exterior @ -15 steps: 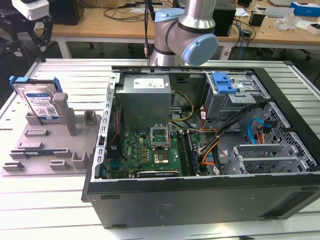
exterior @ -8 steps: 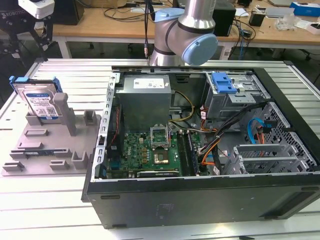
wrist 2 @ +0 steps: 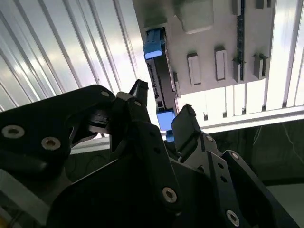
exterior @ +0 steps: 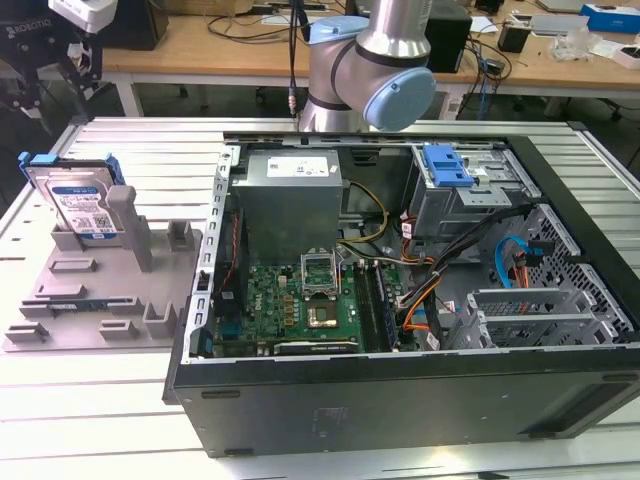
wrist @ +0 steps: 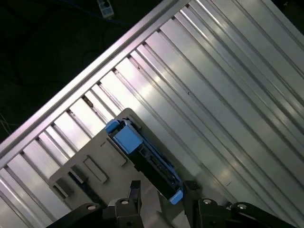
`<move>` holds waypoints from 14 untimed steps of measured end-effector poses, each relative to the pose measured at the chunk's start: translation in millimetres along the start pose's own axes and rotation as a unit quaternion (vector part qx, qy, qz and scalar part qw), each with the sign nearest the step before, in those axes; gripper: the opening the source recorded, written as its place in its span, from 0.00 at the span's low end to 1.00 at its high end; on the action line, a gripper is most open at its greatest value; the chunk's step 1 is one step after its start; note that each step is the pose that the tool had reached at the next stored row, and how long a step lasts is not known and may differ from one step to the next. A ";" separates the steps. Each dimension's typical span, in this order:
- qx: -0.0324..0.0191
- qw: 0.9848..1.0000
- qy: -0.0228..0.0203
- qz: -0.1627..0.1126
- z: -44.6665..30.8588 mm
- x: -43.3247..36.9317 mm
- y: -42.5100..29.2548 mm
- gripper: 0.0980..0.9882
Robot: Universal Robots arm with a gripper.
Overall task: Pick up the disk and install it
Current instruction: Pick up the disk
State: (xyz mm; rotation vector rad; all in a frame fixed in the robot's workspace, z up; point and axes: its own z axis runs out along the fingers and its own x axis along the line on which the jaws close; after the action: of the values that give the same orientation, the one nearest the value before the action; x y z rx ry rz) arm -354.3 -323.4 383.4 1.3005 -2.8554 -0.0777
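Observation:
The disk [exterior: 80, 205] stands on edge in a slot at the back of a grey fixture plate [exterior: 100, 295], on the exterior view's left. It is silver with a white-and-blue label and a blue carrier frame. My gripper [exterior: 68, 62] hangs above it, apart from it. In both wrist views the disk [wrist 2: 159, 78] [wrist: 147, 159] shows as a dark narrow edge with blue ends. The gripper [wrist 2: 163, 107] [wrist: 162, 189] is open, with one black fingertip [wrist 2: 138, 92] on each side of the disk's line and nothing held.
An open computer case [exterior: 400, 380] lies on the slatted aluminium table [exterior: 600, 170], on the exterior view's right of the fixture. Inside it are a grey metal box [exterior: 290, 190], a green board [exterior: 300, 305], cables and a drive cage with a blue latch [exterior: 447, 165]. Cluttered desks stand behind.

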 end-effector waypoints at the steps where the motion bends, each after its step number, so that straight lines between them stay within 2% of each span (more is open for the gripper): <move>1: 0.000 1.000 0.000 -0.010 0.0 0.0 0.0 0.43; 3: 0.000 1.000 0.001 -0.028 0.0 0.0 0.0 0.43; 8: -0.001 0.996 0.004 -0.088 0.1 0.0 0.0 0.43; 11: -0.002 0.990 0.007 -0.143 0.3 0.0 0.0 0.43; 13: -0.003 0.987 0.008 -0.161 0.3 0.0 0.0 0.43; 14: -0.003 0.984 0.009 -0.179 0.4 0.0 0.0 0.43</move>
State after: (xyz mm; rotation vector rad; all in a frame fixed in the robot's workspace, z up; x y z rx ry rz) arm -354.3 -323.4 383.0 1.7865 -2.5681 -0.0740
